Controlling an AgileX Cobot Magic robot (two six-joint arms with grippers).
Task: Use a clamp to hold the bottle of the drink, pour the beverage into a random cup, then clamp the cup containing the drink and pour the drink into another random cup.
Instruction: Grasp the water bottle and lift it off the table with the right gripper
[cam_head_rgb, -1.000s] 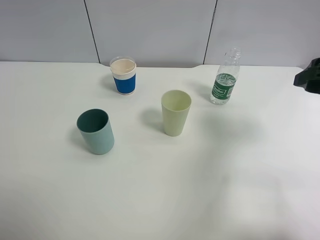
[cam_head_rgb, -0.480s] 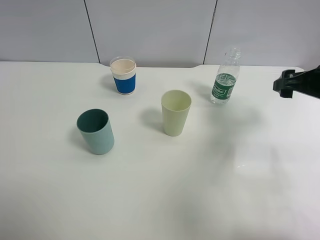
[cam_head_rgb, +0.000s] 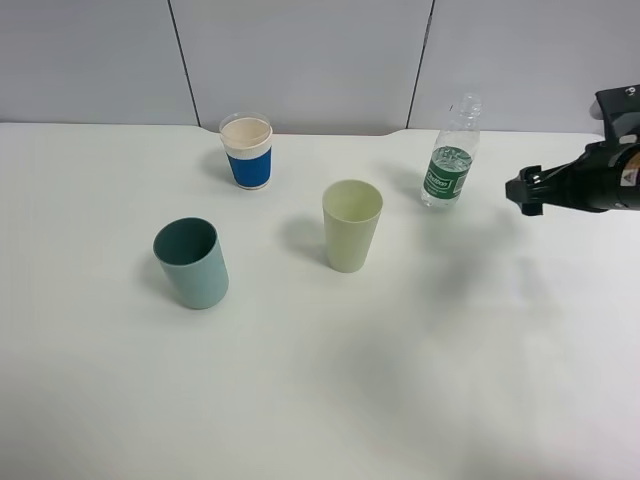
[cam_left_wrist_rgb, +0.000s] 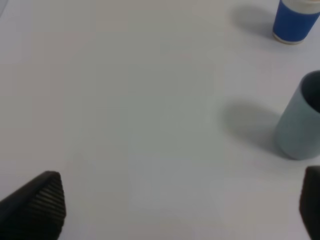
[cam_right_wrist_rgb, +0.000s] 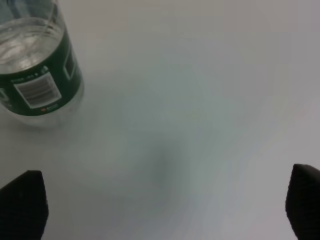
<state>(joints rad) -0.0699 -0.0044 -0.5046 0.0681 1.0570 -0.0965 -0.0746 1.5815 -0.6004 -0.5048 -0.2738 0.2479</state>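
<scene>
progress: barely begun, by my read; nothing gripped, nothing poured
done: none of the steps, going by how things lie
left: grab bottle, pour into paper cup, grab that cup, pour into teal tumbler
table (cam_head_rgb: 400, 400): white, near half bare
left gripper (cam_left_wrist_rgb: 175, 205): outside the high view; its wrist view shows the two fingertips far apart above bare table, nothing between them, so released and empty
left arm pose: raised and held back, camera looking towards the teal tumbler and paper cup, both well apart from it
teal tumbler (cam_head_rgb: 191, 263): nearest cup, left side, upright, inside dark, looks empty
pale green tumbler (cam_head_rgb: 352, 225): middle, upright, not part of the job
right gripper (cam_head_rgb: 522, 190): jaws spread wide, holding nothing; near the bottle's right side, not touching
right arm pose: reaches in from the right edge, roughly level, tip pointing at the bottle at about label height
bottle (cam_head_rgb: 449, 160): far right, upright on the table, green label, untouched
beverage (cam_right_wrist_rgb: 25, 42): clear, inside the bottle, level near the label's top edge
paper cup (cam_head_rgb: 248, 152): farthest, back left of centre, upright, blue band, cream inside looks dry
next move, judged: close the gap sideways and clamp around the label
</scene>
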